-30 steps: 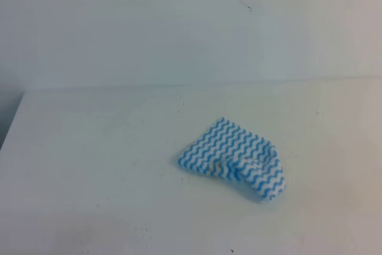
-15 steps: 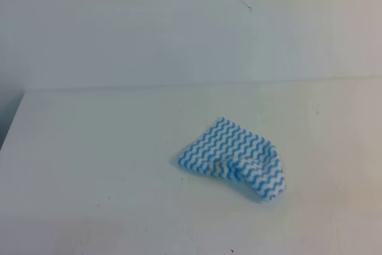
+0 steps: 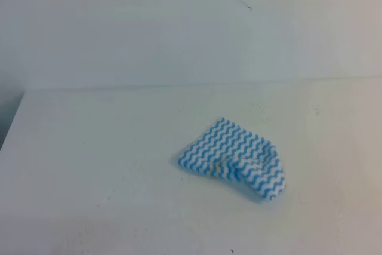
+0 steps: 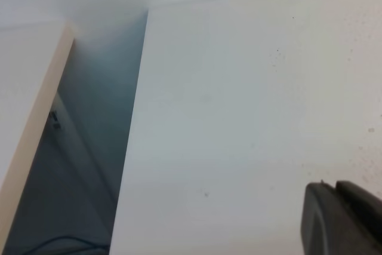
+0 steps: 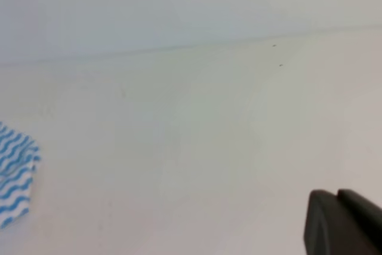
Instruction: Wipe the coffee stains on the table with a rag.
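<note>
The white worktop (image 3: pixel 89 147) carries the rag (image 3: pixel 234 157), crumpled and folded, right of centre, touched by neither tool. The left tool (image 4: pixel 341 218) and right tool (image 5: pixel 341 222) show dark tips pressed together, holding nothing.

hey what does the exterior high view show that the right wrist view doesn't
Only the exterior high view shows the whole rag, crumpled and folded, lying alone, with a small yellowish mark on it and no arm in sight. Only the right wrist view shows the right end effector, its dark fingers pressed shut, well clear of the rag, whose striped corner alone shows. Both show the white table, the wall behind, and no coffee stains.
</note>
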You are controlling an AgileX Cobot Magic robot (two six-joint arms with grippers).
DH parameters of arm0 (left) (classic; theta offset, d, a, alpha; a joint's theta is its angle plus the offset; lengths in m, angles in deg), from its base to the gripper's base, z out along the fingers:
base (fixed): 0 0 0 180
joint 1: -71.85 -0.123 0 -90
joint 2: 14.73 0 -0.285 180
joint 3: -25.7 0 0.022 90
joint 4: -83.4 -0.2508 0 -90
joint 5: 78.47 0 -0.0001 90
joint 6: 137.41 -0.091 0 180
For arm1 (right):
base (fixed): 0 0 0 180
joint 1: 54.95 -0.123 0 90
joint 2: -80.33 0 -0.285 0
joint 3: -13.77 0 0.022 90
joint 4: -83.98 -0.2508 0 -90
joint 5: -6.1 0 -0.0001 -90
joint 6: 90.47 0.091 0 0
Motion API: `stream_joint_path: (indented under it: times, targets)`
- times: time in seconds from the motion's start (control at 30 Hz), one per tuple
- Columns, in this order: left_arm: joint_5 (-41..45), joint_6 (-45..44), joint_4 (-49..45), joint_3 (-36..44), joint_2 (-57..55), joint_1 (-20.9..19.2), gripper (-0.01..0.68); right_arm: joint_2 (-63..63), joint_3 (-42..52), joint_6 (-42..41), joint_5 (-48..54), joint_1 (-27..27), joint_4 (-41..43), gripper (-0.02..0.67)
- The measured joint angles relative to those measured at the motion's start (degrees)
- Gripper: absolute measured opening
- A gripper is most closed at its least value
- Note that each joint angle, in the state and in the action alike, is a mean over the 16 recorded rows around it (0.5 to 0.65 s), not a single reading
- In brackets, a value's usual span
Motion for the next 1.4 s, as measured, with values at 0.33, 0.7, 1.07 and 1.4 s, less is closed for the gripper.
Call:
stream_joint_path:
  times: [0.33,0.7,1.07,1.4]
  targets:
    - [-0.3,0.0,0.0,0.6,0.5,0.0,-0.002,-8.5,4.8,0.0,-2.4,9.2,-4.0,-0.003]
    - [0.1,0.0,0.0,-0.2,-0.2,0.0,-0.004,-13.9,15.3,0.4,-8.8,14.1,-8.9,-0.003]
    - [0.1,0.0,0.0,-0.2,-0.2,0.0,-0.004,-15.3,25.3,1.1,-13.9,16.8,-12.5,-0.003]
    - [-0.3,0.1,0.0,0.4,0.3,0.0,-0.003,-15.3,27.1,1.7,-19.2,16.8,-13.7,-0.003]
